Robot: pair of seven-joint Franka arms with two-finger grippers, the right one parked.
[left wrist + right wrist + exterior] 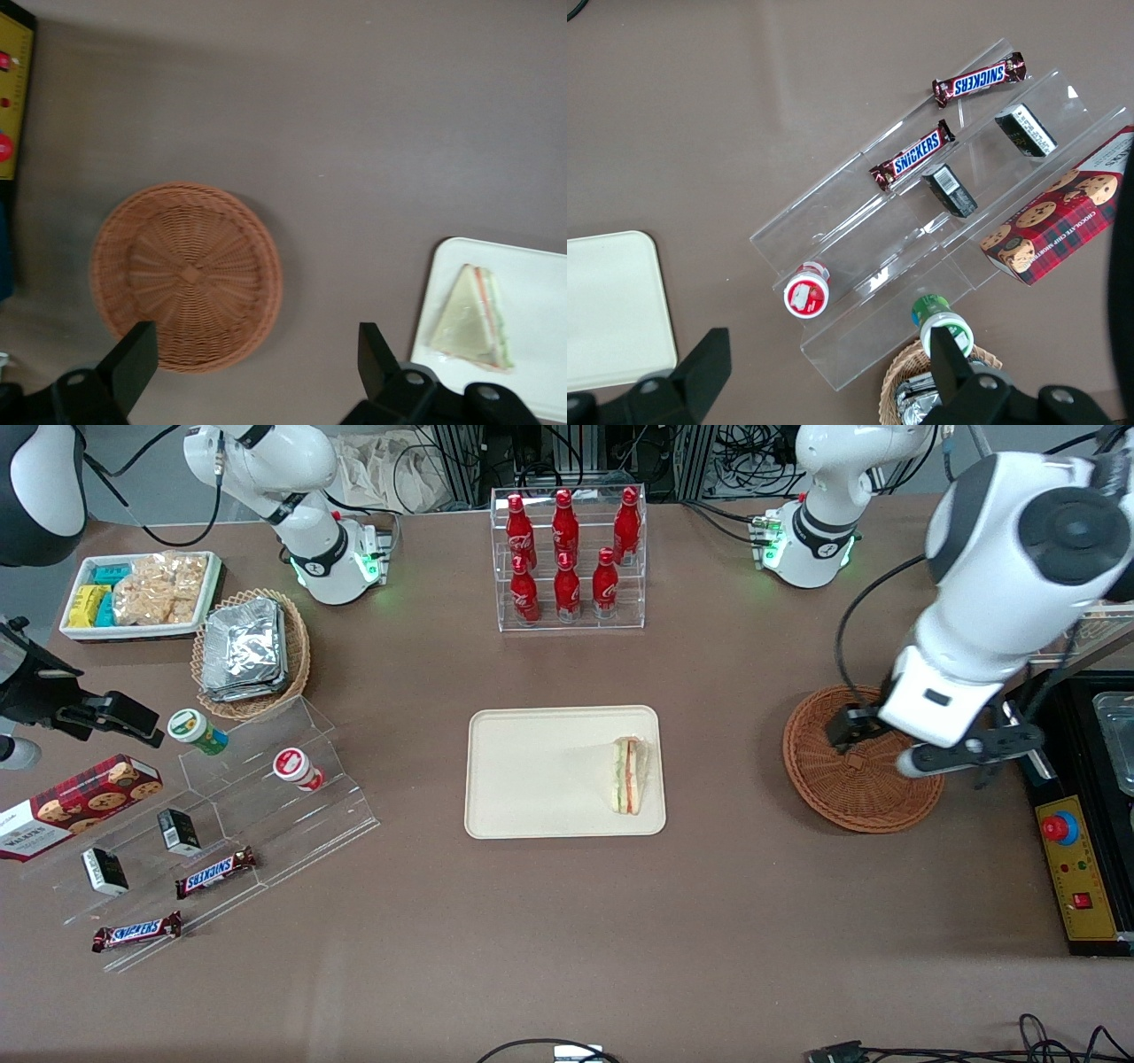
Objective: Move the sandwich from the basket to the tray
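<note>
The sandwich stands on its edge on the tray, close to the tray edge that faces the basket, and nothing touches it. The basket is empty; in the wrist view its woven bottom is fully bare. So I judge that the main work is done: the sandwich is out of the basket and on the tray, and what is left is only for the arm to go away to a rest place. The gripper hangs above the basket, toward the working arm's end of the desk, and its fingers are wide apart and hold nothing. The sandwich sits inside the low rim, but not far from it, so it has little margin on that side; the rest of the tray is free. Between the tray and the basket there is a strip of bare desk, and the desk nearer to the front camera is also open. The rack of red bottles stands well apart from the tray, farther from the camera.
</note>
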